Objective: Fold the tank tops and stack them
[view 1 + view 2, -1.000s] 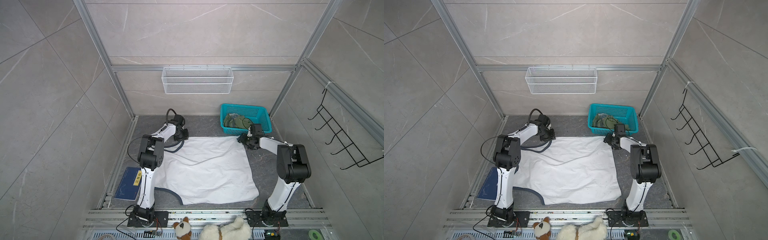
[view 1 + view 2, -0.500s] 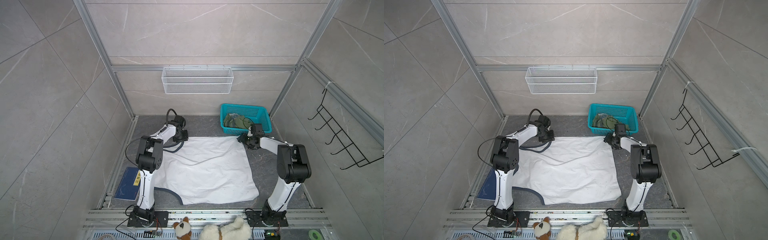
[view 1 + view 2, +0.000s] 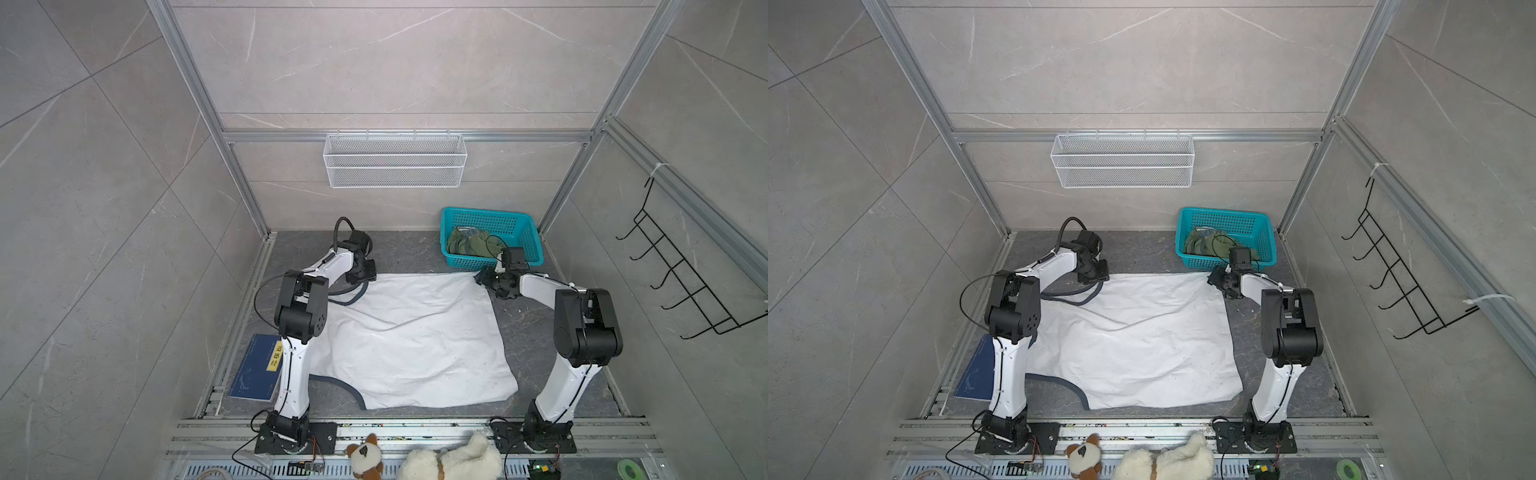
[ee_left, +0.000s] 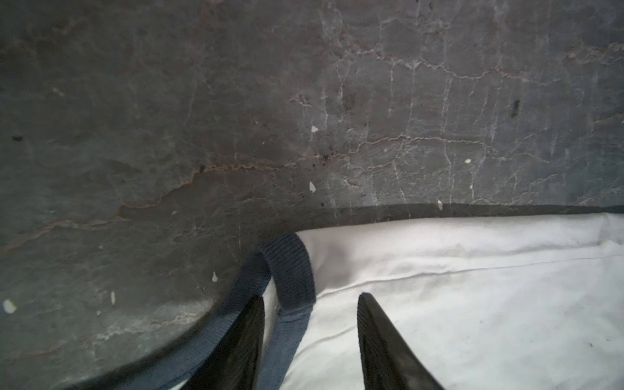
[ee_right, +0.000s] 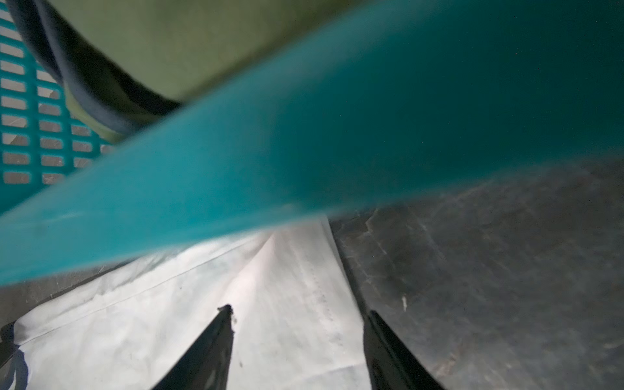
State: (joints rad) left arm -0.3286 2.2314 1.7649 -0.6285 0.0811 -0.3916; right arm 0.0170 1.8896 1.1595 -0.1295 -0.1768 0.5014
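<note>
The white tank top [image 3: 415, 340] [image 3: 1133, 340] lies spread flat on the dark floor, its navy trim curling at the left side. My left gripper [image 3: 365, 276] [image 3: 1098, 276] sits low at its far left corner. In the left wrist view it [image 4: 310, 297] is open, its fingers astride the navy strap [image 4: 293, 270] and white cloth [image 4: 472, 304]. My right gripper [image 3: 482, 278] [image 3: 1213, 279] is at the far right corner, open [image 5: 299, 309] over the white hem [image 5: 297, 337]. The olive tank top [image 3: 469, 245] [image 5: 202, 44] lies crumpled in the teal basket [image 3: 490, 216] [image 5: 371, 135].
The basket stands close behind my right gripper. A blue book [image 3: 255, 370] lies by the left arm's base. Two plush toys [image 3: 453, 461] rest on the front rail. A wire shelf [image 3: 395, 160] hangs on the back wall, and a black hook rack [image 3: 685, 282] on the right wall.
The left gripper's jaws have spread wider at the strap corner. The right arm and the cloth have not moved.
</note>
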